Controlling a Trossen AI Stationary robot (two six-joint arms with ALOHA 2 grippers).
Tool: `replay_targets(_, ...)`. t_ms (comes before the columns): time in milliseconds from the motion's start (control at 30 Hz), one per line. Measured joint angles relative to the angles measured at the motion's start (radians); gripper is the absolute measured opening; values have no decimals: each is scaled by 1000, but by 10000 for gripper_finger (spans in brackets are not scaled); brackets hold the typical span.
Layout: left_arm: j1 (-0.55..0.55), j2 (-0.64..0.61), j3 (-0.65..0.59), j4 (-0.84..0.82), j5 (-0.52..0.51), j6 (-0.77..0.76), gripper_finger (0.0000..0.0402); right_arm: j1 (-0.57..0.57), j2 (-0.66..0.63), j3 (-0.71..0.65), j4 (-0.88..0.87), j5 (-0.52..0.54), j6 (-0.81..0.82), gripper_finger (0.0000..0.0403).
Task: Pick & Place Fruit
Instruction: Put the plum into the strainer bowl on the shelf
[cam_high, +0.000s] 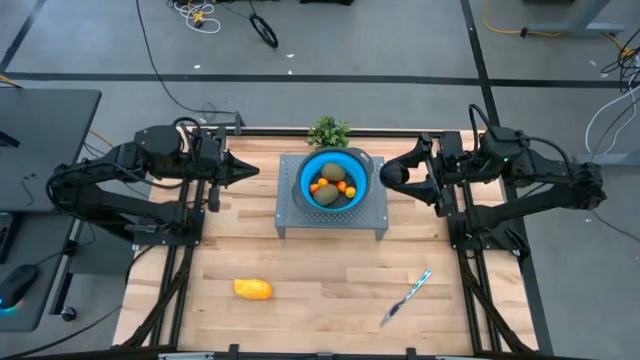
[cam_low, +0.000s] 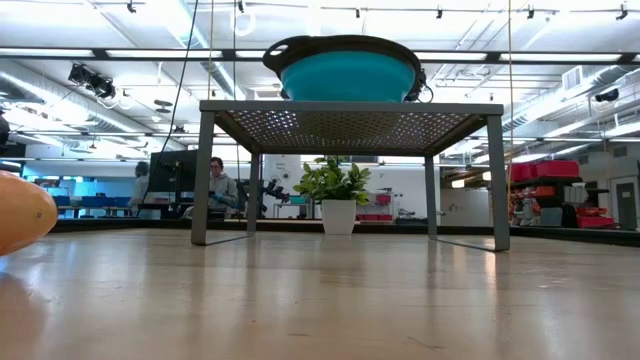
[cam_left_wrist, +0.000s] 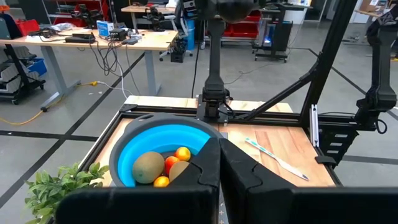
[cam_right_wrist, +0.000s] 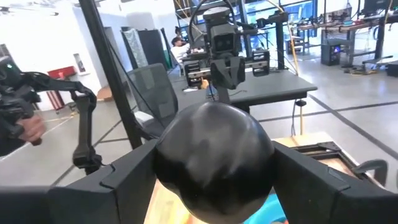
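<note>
A blue bowl (cam_high: 335, 180) stands on a grey perforated stand (cam_high: 290, 215) at the table's middle. It holds two olive-brown oval fruits (cam_left_wrist: 148, 167) and small round orange ones (cam_left_wrist: 182, 153). A yellow-orange oblong fruit (cam_high: 253, 289) lies on the table toward the near left and shows in the low view (cam_low: 20, 212). My right gripper (cam_high: 395, 176) is level just right of the bowl, shut on a near-black round fruit (cam_right_wrist: 214, 155). My left gripper (cam_high: 250, 170) waits shut left of the stand, holding nothing. My right gripper pinches the near-black round fruit by its two opposite sides (cam_right_wrist: 163, 163) between its two fingers (cam_right_wrist: 124, 180). The fingers come level from the table's right side. The fruit is lifted clear, by the stand's right edge well above the bowl.
A silver knife with a light-blue handle (cam_high: 405, 298) lies on the table toward the near right. A green leafy plant (cam_high: 328, 130) stands behind the stand at the far edge. Bare wood lies between the stand and the near edge.
</note>
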Motion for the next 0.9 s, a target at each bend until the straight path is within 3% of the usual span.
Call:
replay_targets(100, 0, 0, 0, 0, 0, 0, 4, -14, 0, 0, 0, 21, -35, 286)
replay_targets(400, 0, 0, 0, 0, 0, 0, 4, -53, 0, 0, -14, 288, -186, 286)
replay_targets(900, 0, 0, 0, 0, -5, 11, 4, -92, 3, 0, -62, 317, -217, 286)
